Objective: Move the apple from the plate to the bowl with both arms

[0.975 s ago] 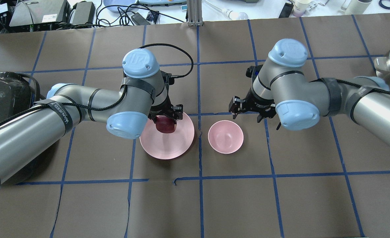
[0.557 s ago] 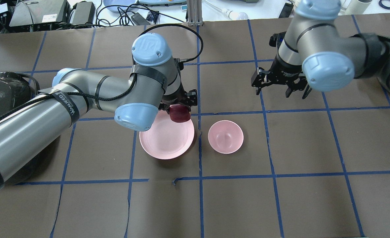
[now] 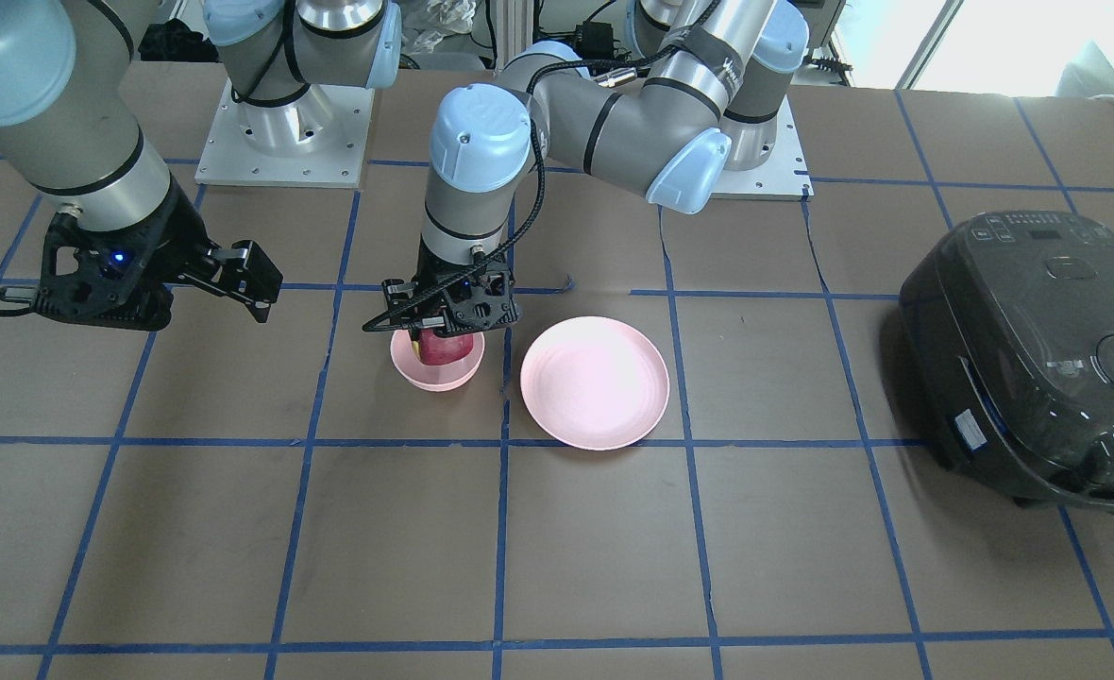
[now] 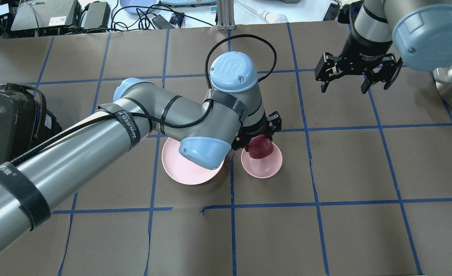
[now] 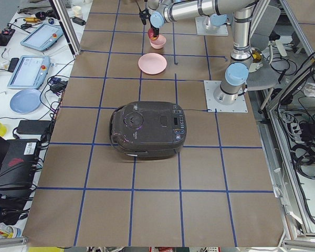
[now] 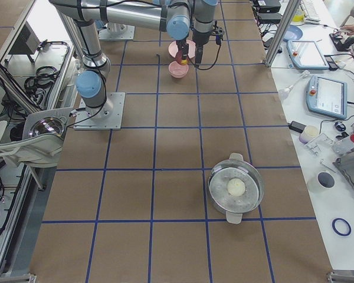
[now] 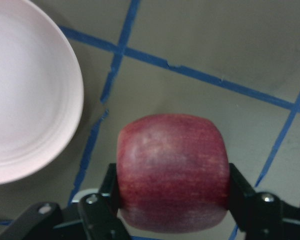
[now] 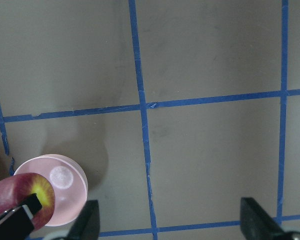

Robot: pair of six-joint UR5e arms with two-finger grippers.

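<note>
My left gripper (image 4: 259,141) is shut on the dark red apple (image 4: 260,148) and holds it just over the pale pink bowl (image 4: 262,170), toward its far side. In the front view the apple (image 3: 439,348) sits low at the bowl's (image 3: 434,380) rim, under the left gripper (image 3: 444,326). The left wrist view shows the apple (image 7: 172,172) between both fingers. The pink plate (image 4: 187,173) lies bare to the bowl's left, partly under my left arm. My right gripper (image 4: 355,82) is open and empty, raised far back right of the bowl.
A black rice cooker (image 4: 4,119) stands at the table's left end. A steel pot (image 6: 236,187) holding a white ball stands at the right end. Blue tape lines grid the brown table. Clutter lies beyond the far edge.
My left arm has lifted the apple off the plate and carried it right, over the bowl. My right arm has pulled back and up, away from the bowl.
</note>
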